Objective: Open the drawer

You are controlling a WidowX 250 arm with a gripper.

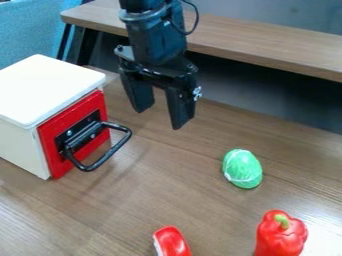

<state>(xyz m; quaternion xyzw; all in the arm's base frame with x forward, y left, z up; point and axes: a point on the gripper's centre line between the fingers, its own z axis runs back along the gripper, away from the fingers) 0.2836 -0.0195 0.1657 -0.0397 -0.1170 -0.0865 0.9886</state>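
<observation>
The black gripper (159,118) hangs open above the table, to the right of the white box (48,90) and higher than its handle, with nothing between its fingers. On the box's right-facing side is a red drawer front (75,131), which sits flush and looks closed. A black loop handle (110,154) sticks out from it over the table. The gripper and the handle are apart.
On the wooden table (167,185), a green egg-shaped object (242,168) lies at the right. A red pepper (281,234) stands at the lower right, and a red and white object (172,242) lies at the bottom edge. A raised wooden shelf (267,47) runs behind.
</observation>
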